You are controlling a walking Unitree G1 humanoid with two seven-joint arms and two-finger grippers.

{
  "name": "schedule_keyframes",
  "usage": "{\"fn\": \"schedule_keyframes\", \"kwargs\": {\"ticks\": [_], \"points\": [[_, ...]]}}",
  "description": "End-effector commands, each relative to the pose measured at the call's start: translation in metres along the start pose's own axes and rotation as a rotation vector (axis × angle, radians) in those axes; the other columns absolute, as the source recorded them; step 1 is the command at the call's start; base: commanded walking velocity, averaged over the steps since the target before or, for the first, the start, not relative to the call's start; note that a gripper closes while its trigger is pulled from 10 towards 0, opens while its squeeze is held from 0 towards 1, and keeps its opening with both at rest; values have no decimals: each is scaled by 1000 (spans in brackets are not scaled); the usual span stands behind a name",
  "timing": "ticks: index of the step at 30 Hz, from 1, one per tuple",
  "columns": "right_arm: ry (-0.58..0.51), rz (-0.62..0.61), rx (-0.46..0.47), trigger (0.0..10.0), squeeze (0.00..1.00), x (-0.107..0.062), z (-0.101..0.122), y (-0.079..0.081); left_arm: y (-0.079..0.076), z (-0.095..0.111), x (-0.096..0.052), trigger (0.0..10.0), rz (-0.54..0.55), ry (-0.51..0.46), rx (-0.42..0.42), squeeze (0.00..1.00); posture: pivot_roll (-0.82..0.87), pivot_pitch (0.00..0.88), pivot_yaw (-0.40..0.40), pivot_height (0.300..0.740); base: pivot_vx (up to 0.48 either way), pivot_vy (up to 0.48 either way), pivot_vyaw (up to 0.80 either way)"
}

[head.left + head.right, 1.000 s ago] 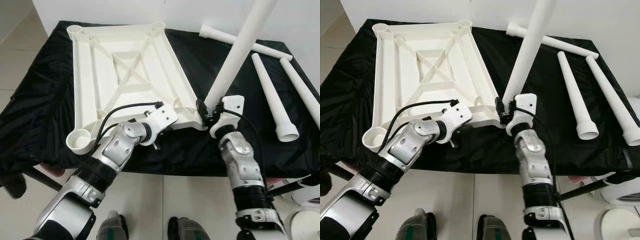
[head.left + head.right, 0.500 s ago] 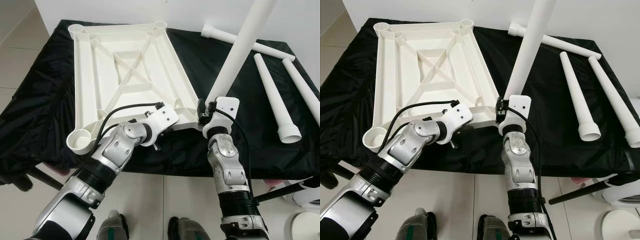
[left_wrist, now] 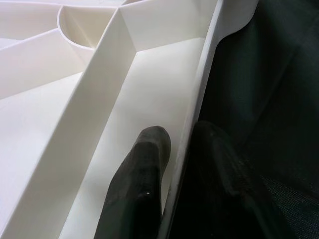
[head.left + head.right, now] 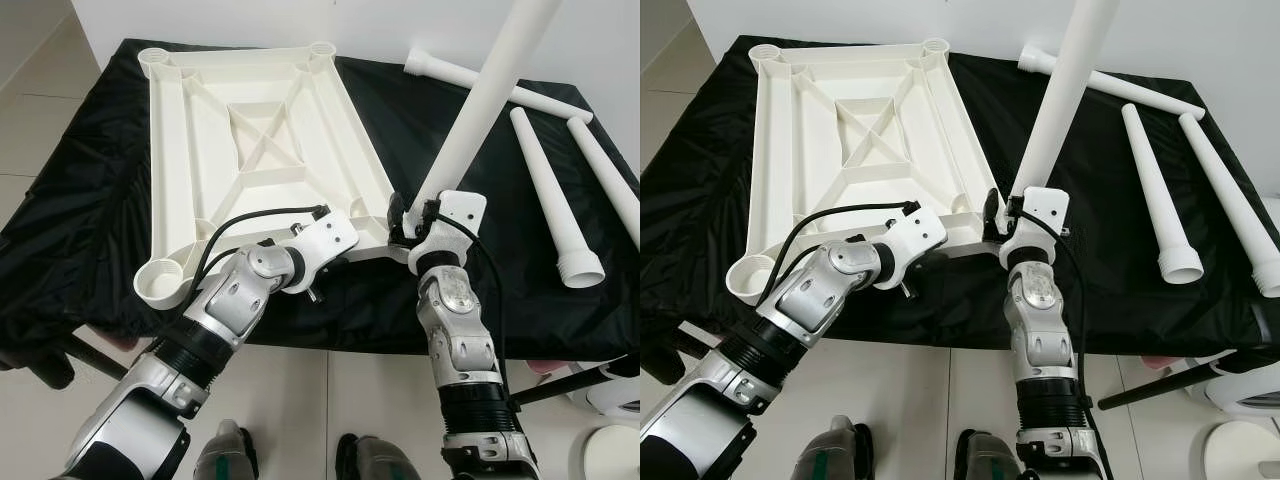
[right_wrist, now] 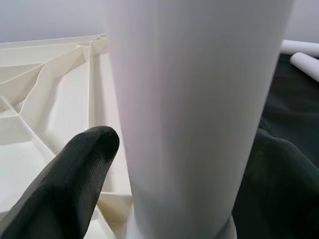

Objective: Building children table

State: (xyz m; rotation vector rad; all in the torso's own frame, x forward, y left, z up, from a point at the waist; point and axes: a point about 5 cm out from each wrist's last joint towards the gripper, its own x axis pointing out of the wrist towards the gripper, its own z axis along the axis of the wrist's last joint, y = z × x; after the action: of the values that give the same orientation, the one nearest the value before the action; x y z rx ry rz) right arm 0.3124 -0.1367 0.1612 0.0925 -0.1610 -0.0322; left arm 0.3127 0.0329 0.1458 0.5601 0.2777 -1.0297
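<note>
Robot seats a white table leg in a corner socket of the upturned tabletop while its other gripper pinches the tabletop's rim.

The ribbed white tabletop [image 4: 250, 150] lies upside down on a black cloth [image 4: 80, 200]. The right gripper [image 4: 412, 222] has its fingers [image 5: 65, 184] open around the base of the table leg [image 4: 480, 100], which stands tilted in the near right corner socket; how deep it sits is hard to tell. The left gripper [image 4: 335, 262] clamps the near rim, one finger [image 3: 139, 184] inside the wall and one outside. Three more legs [image 4: 545, 190] lie loose on the cloth to the right, well apart from the tabletop.
</note>
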Motion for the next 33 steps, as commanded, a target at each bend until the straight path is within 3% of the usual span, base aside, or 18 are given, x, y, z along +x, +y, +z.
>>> {"fn": "schedule_keyframes", "kwargs": {"ticks": [1, 3, 4, 13, 15, 18, 24, 33], "points": [[26, 2, 4, 10000, 1000, -3, -5, -3, -11, 6, 3, 10000, -60, -19, 31, 0, 7, 86, -37, 740, 0, 0, 0], [22, 21, -4, 10000, 1000, -3, -4, -3, -11, 6, 3, 10000, -60, -20, 30, 0, 6, 86, -37, 740, 0, 0, 0], [23, 93, -7, 10000, 0, -3, -4, -9, -12, 7, 3, 10000, -62, -21, 32, 0, 3, 81, -37, 740, 0, 0, 0], [9, 221, -50, 10000, 0, 1, 1, -27, -13, 7, 5, 10000, -68, -24, 36, 0, -3, 76, -36, 740, 0, 0, 0], [31, 232, -74, 10000, 0, 8, -1, -42, -15, 7, 5, 10000, -73, -25, 36, 0, -3, 77, -37, 740, 0, 0, 0], [36, 288, -62, 10000, 0, 11, 0, -47, -16, 7, 6, 10000, -76, -25, 34, 0, -2, 76, -36, 740, 0, 0, 0], [36, 450, -62, 10000, 0, 9, -1, -48, -17, 7, 6, 10000, -77, -25, 33, 0, -2, 72, -37, 740, 0, 0, 0], [46, 586, -29, 10000, 0, 9, -4, -50, -17, 7, 6, 10000, -77, -26, 35, 0, -3, 73, -36, 740, 0, 0, 0]]}}
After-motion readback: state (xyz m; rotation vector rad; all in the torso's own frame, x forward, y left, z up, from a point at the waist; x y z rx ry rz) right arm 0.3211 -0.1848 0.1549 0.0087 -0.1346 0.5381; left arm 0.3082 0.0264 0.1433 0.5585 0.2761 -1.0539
